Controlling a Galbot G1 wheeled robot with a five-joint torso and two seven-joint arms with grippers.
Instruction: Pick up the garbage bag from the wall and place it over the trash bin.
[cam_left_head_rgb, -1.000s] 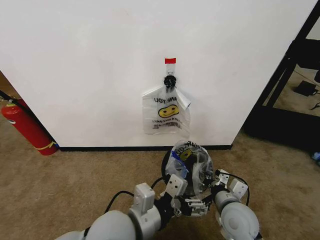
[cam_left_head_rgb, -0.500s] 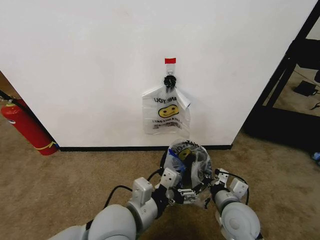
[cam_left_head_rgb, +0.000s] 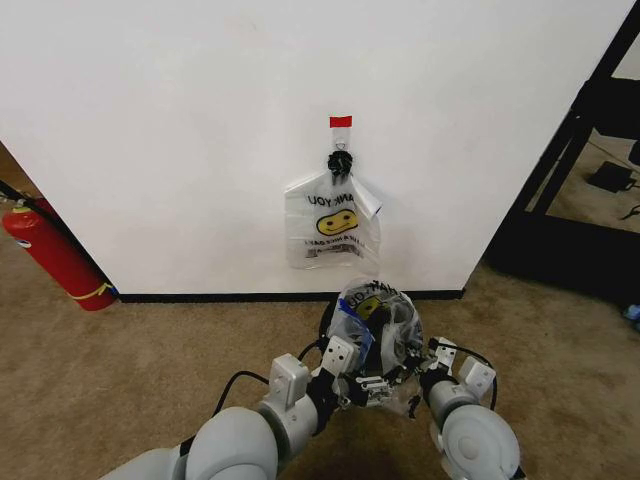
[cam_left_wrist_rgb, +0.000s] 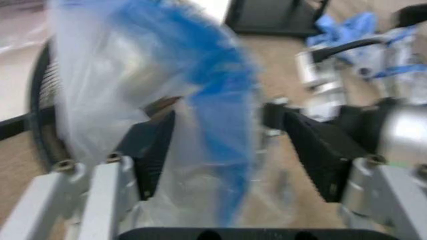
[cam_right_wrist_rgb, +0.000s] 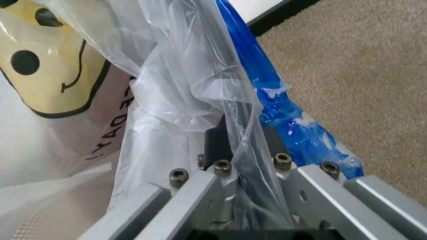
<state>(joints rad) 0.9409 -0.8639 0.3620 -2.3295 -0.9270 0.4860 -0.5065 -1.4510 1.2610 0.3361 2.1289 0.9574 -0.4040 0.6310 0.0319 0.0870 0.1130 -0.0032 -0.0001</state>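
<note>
Garbage bag (cam_left_head_rgb: 378, 312) draped over the trash bin (cam_left_head_rgb: 330, 322) on the carpet, just in front of the wall (cam_left_head_rgb: 180, 130). Right claw (cam_right_wrist_rgb: 237, 150) clenched on a fold of the film at the bin's near side. Left claw (cam_left_wrist_rgb: 230, 150) spread wide around a blue-printed fold, apparently not pinching it.

Both arms reach forward and low from the bottom of the head view, forearms bent inward so the wrists nearly meet. The left gripper (cam_left_head_rgb: 372, 385) has its jaws spread wide, with thin plastic hanging between the black pads (cam_left_wrist_rgb: 152, 150). The right gripper (cam_right_wrist_rgb: 239, 145) is clamped tight on a fold of plastic film, its fingers pressed together just beside the left one.
</note>
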